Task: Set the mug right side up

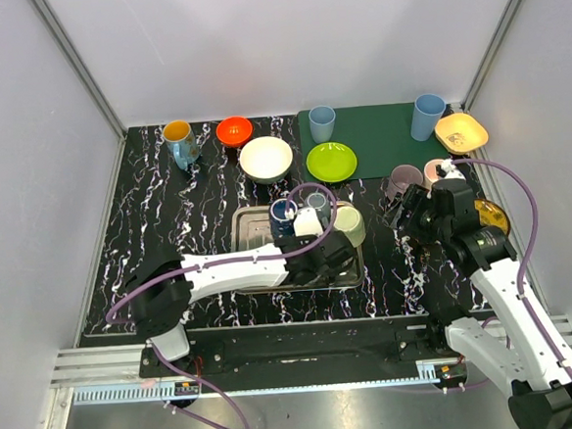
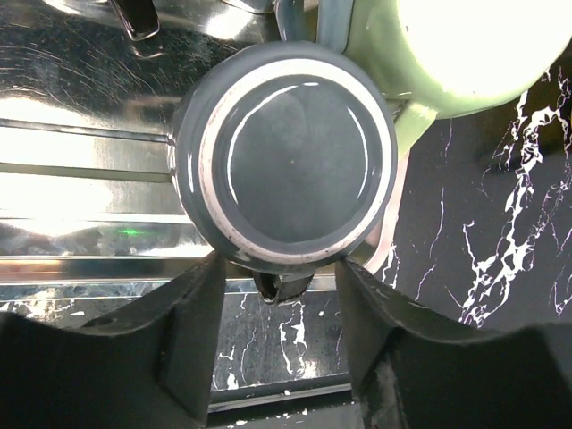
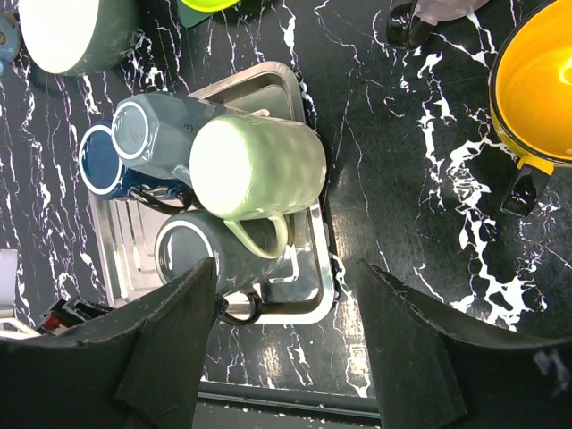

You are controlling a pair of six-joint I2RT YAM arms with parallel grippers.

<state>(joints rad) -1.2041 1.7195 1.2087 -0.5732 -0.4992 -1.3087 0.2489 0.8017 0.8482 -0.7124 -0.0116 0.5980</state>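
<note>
The left arm (image 1: 233, 269) stretches rightward, the left claw (image 2: 279, 268) aimed down, jaws parted; the right claw (image 3: 286, 268) hangs aloft, jaws wide.

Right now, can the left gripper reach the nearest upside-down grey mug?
Probably yes: left gripper open, fingers flanking the grey mug at its handle; green mug crowds only the far side.

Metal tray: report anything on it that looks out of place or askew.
The grey mug stands upside down, base up, in the metal tray. The green mug close beside it is base up too. Nothing looks spilled or broken.
</note>
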